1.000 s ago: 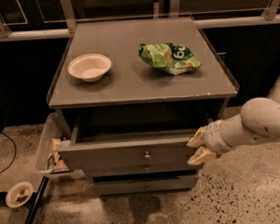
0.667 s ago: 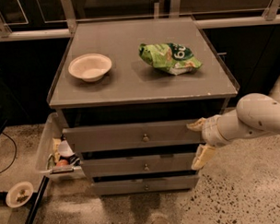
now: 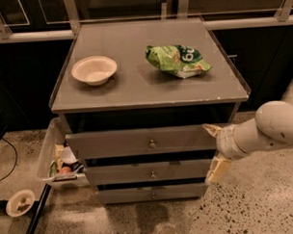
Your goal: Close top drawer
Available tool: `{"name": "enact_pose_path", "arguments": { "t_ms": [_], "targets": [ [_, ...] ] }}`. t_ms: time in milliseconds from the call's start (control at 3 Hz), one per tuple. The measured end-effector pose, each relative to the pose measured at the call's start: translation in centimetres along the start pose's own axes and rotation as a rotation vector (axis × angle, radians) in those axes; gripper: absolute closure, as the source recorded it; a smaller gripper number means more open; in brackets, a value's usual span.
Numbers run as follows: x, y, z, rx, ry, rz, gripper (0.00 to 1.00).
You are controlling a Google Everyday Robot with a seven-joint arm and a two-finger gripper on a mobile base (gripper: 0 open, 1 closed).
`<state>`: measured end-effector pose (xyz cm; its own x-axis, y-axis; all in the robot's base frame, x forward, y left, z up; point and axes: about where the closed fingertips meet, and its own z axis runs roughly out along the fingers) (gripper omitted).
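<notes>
**A:** Three grey drawers are stacked in the cabinet [image 3: 136,93]: the top drawer [image 3: 113,143], a middle drawer [image 3: 122,173] and a bottom drawer [image 3: 127,194]. Each has one small round metal knob.

**B:** And on top?

**A:** One pale round bowl [image 3: 94,70] and one crumpled green snack bag [image 3: 177,60], well apart on the flat matte surface.

**B:** Where does the top drawer sit?

**A:** Just under the cabinet's top. Its long flat front stands level with the two below, with a dark gap above it.

**B:** The gripper?

**A:** One gripper [image 3: 214,150], at the cabinet's right side, with its fingers spread wide and grasping nothing. The upper finger [image 3: 210,130] meets the right end of the top drawer's front. The lower one hangs beside the middle drawer.

**B:** Anything else?

**A:** One clear plastic bin [image 3: 47,151] holding small clutter, left of the cabinet on the speckled floor [image 3: 265,206].
</notes>
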<state>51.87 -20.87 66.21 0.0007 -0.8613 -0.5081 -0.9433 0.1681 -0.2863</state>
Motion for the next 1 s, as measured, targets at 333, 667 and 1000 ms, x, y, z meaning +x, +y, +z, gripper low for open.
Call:
{"name": "enact_pose_path", "arguments": {
  "t_ms": [333, 667, 1000],
  "targets": [
    [0.2, 2.9, -2.8, -0.008, 0.004, 0.016, 0.00],
    [-0.7, 3.1, -6.1, 0.028, 0.020, -0.014, 0.00],
    [-3.0, 0.3, -8.9, 0.047, 0.014, -0.098, 0.00]
  ]
}}
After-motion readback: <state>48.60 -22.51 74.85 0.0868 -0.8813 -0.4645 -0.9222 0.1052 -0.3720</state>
